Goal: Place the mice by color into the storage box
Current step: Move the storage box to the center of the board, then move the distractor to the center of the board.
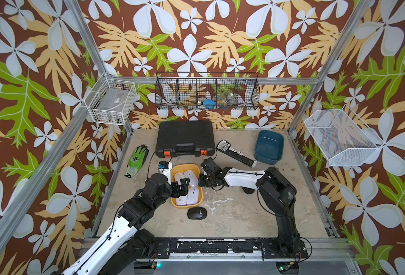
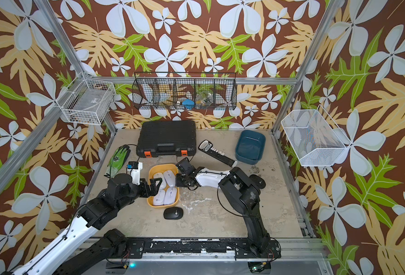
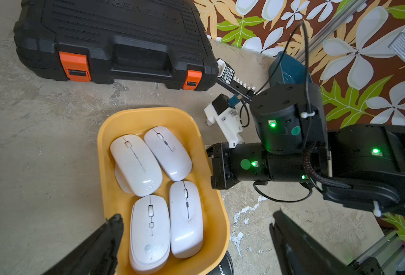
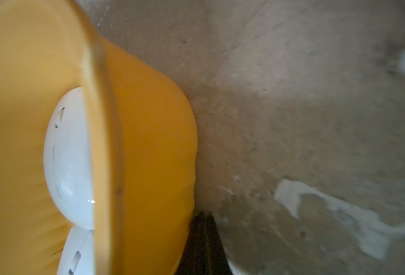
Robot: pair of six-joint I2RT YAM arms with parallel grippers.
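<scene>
- 4 white mice point(image 3: 137, 164) are packed in yellow bin point(image 3: 105, 166); 1 black mouse point(image 1: 197, 213) is left on table point(image 1: 232, 214) beside it.
- Left gripper point(image 1: 182, 187) is spread wide, empty; right gripper point(image 4: 204, 221) is clenched on nothing beside bin.
- Black mouse is judged light, rigid, slick: best pinched across flanks.

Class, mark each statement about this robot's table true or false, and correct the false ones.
1. Four white mice lie in the yellow tub. True.
2. The blue tub holds black mice. False: it is empty.
3. The left gripper hangs open over the yellow tub. True.
4. The right gripper holds something. False: it is shut on nothing, beside the yellow tub.
5. A black mouse lies on the table, outside both tubs. True.
</scene>
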